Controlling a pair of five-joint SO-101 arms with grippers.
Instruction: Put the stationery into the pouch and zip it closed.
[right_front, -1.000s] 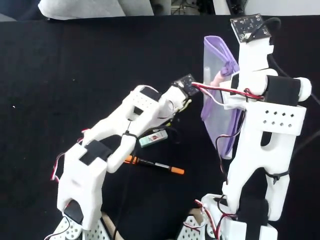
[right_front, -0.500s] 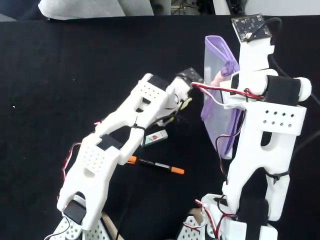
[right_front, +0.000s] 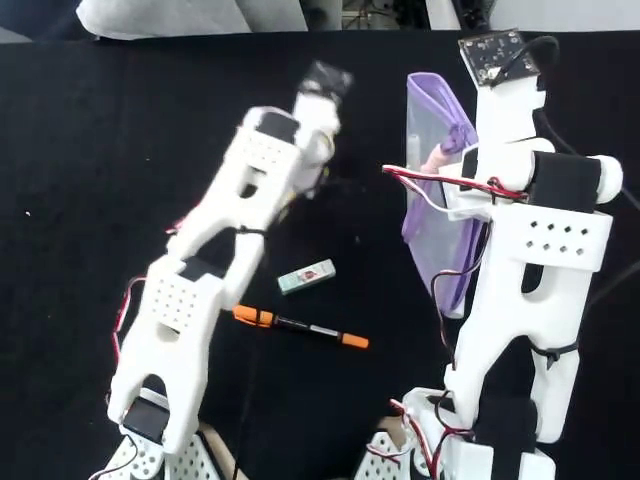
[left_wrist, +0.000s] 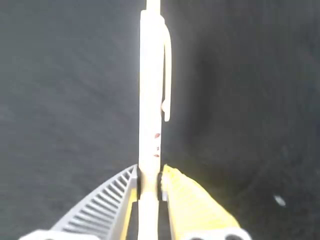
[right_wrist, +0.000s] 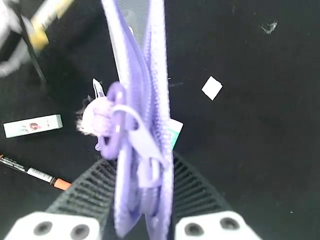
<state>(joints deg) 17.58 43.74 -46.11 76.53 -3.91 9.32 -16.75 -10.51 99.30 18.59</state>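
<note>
**On the table (right_front: 90, 180): pen (left_wrist: 150, 95) pinched, pouch (right_front: 432, 140) held up**

At the left, the left arm (right_front: 250, 185) stretches toward the far middle of the table. Its left claw (left_wrist: 149, 182) is closed narrow on the pen, a white clip pen gripped near one end between the grey finger and the yellow one, the rest sticking straight out past the tips above the dark cloth.

Near the middle of the table lie two loose things: a small pale box (right_front: 306, 276) with green ends, and just nearer than it a marker (right_front: 300, 327) (black barrel, orange at both ends). They lie close together but apart, and neither touches an arm.

To the right, the pouch is off the table, a lilac see-through bag hanging on edge. The right claw (right_wrist: 145, 165) is clamped on its zip edge, fingers pressed on either side of the fabric. A pink pompom (right_wrist: 95, 122) dangles from the zip pull beside the fingers. Beneath the pouch a green-edged thing (right_wrist: 174, 133) peeks out, mostly hidden, and a white scrap (right_wrist: 211, 87) lies farther right.
</note>
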